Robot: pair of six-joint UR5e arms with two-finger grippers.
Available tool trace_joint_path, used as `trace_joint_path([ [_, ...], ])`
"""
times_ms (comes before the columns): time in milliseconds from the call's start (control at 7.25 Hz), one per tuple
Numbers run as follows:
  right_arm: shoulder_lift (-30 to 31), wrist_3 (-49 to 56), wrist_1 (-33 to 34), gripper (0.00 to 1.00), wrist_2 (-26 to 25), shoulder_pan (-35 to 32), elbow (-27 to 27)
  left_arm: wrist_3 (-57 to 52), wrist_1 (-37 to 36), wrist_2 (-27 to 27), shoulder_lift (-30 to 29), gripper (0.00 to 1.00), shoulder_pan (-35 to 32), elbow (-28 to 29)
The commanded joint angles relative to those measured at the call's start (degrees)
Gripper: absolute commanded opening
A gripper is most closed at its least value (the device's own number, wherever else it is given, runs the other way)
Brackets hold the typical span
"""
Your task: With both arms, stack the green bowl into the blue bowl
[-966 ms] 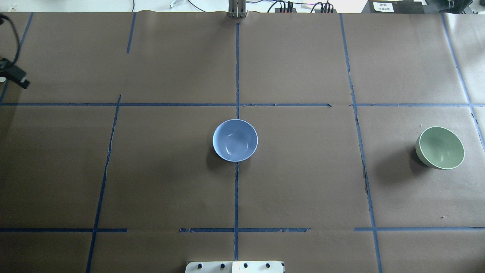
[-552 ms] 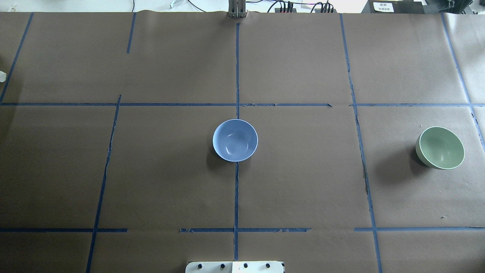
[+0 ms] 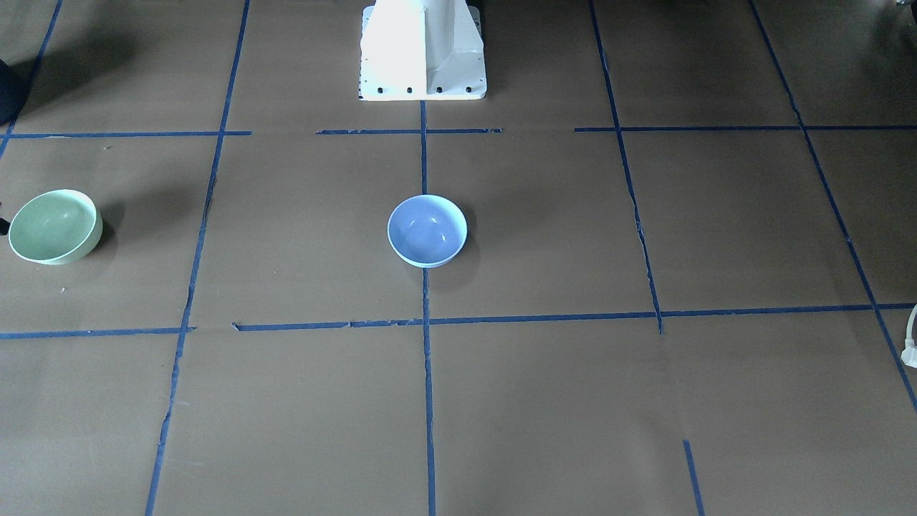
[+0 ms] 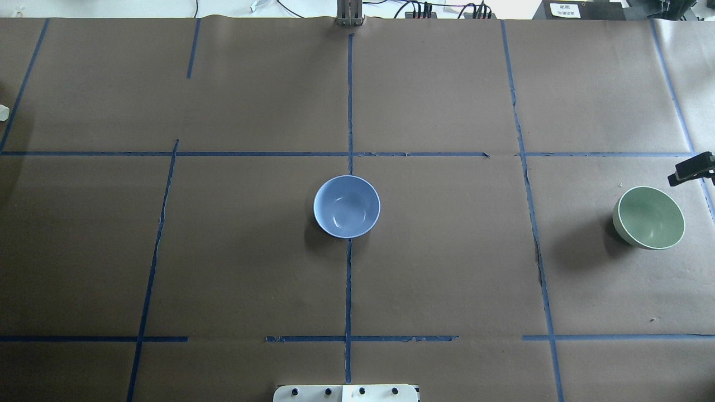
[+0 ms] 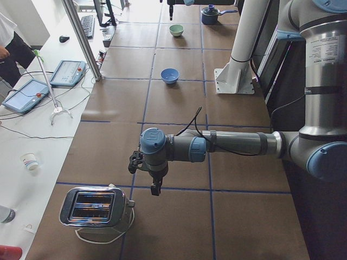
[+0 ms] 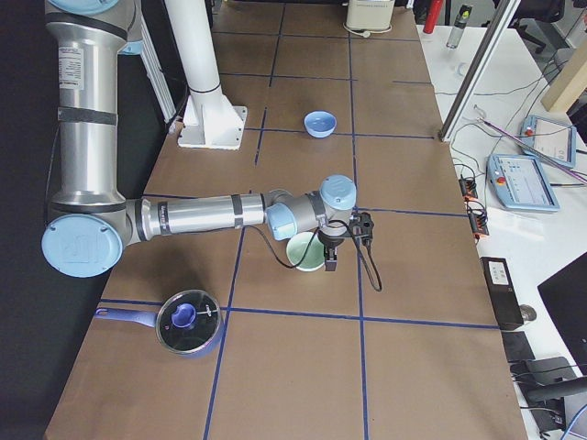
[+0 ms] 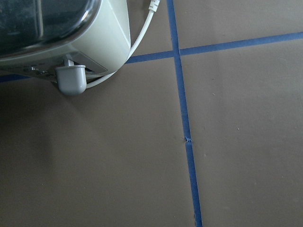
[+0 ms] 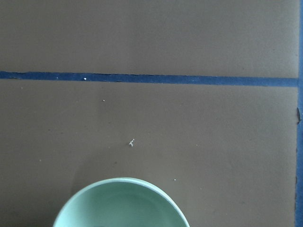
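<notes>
The green bowl stands upright at the table's far right; it also shows in the front view and at the bottom of the right wrist view. The blue bowl stands upright at the table's middle. My right gripper points down just beside the green bowl's outer side; only a black part of it enters the overhead view, and I cannot tell if it is open. My left gripper hangs over the table's left end, far from both bowls; I cannot tell its state.
A toaster with a white cord stands by the left gripper and fills the left wrist view's top left. A lidded blue pot sits at the right end, near the green bowl. The white pedestal stands at the robot's side.
The left arm's black part has left the overhead view at the left edge. A black part of the right arm has come in at the right edge, just beyond the green bowl. The bowls have not moved.
</notes>
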State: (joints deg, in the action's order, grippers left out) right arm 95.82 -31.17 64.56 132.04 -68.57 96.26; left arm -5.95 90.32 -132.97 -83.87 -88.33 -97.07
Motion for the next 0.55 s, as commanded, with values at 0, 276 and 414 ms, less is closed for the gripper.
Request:
trace_joint_path([
  [0,1.5,-6.9,-16.7,1.0,-3.5,4.7,-8.4,-0.1,0.0,-0.1,-0.2,1.0,0.0,-0.1],
  [276,2.0,-7.7,-19.2,0.69,-2.2,4.8,-10.0,-0.2,0.1,-0.1,-0.2,1.0,0.0,-0.1],
  [414,2.6,-7.8,-19.3,0.27,-0.7,4.8,-9.3,-0.2,0.1,-0.1,-0.1,1.0,0.0,-0.1],
])
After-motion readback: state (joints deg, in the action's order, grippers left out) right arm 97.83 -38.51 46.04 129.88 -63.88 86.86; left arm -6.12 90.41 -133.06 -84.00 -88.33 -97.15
